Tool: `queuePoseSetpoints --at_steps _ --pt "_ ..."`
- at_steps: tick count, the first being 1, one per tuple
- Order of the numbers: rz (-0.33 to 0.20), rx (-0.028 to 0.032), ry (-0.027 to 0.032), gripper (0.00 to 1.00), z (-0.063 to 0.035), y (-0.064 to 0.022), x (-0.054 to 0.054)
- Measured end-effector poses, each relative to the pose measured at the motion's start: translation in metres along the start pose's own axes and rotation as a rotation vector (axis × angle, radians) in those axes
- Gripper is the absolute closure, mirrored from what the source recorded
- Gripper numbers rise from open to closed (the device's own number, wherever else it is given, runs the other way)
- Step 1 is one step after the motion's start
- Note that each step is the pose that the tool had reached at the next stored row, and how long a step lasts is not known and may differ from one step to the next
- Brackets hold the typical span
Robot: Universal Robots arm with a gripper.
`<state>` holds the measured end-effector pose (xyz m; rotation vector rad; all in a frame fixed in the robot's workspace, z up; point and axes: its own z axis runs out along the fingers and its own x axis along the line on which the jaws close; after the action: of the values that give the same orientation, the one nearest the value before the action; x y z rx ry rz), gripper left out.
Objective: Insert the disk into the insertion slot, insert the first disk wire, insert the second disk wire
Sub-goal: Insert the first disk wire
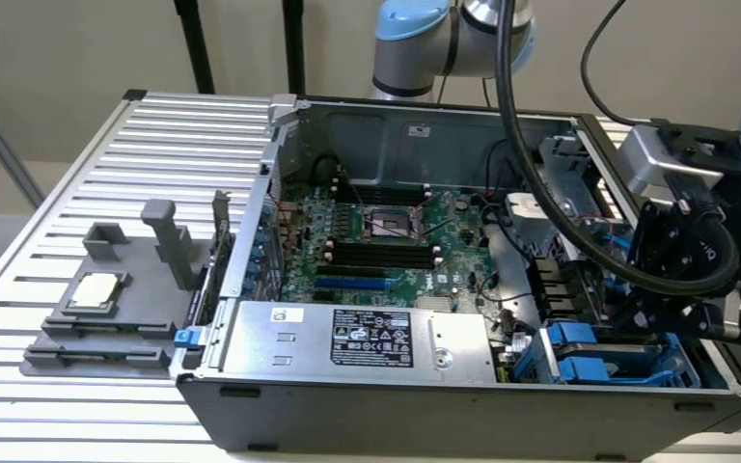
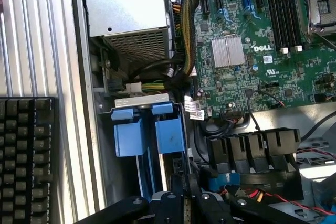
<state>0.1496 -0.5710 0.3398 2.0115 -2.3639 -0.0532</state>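
Observation:
The insertion slot [image 1: 587, 359] is the blue-railed bay in the open computer case's front corner, at the exterior view's right. In the wrist view its blue latches [image 2: 142, 132] stand side by side, with a thin grey edge running down between them. The disk's grey face and white label are hidden, and I cannot tell if that edge belongs to it. My gripper [image 1: 647, 333] reaches down into the case right beside the bay. Its black fingers [image 2: 180, 195] sit close together, shut, just past the blue latches; whether they pinch anything is hidden. Black connectors [image 2: 252, 148] with loose wires lie next to the gripper [image 2: 186, 203].
The silver power-supply box [image 1: 358, 338] fills the case's front, with the green motherboard [image 1: 384, 236] behind it. Cable bundles [image 2: 184, 51] run between the two. A grey fixture [image 1: 100, 309] stands on the slatted table [image 1: 165, 154]. A black keyboard [image 2: 26, 161] lies outside the case wall.

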Motion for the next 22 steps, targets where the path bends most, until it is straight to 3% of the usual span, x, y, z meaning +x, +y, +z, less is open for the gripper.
queuePoseSetpoints --at_steps 9,13,16,17,22 --pt "0.000 0.0007 0.0049 0.84 0.0020 -0.0013 -0.002" --pt "0.000 0.0009 0.0043 0.84 0.0017 -0.0013 -0.002" --pt "-0.001 -0.0009 0.0054 0.83 -0.0103 -0.0008 -0.002" --pt "0.000 -0.0015 0.0052 0.76 -0.0147 -0.0005 -0.002" --pt "0.000 -0.0032 0.0058 0.76 -0.0374 0.0006 -0.002"
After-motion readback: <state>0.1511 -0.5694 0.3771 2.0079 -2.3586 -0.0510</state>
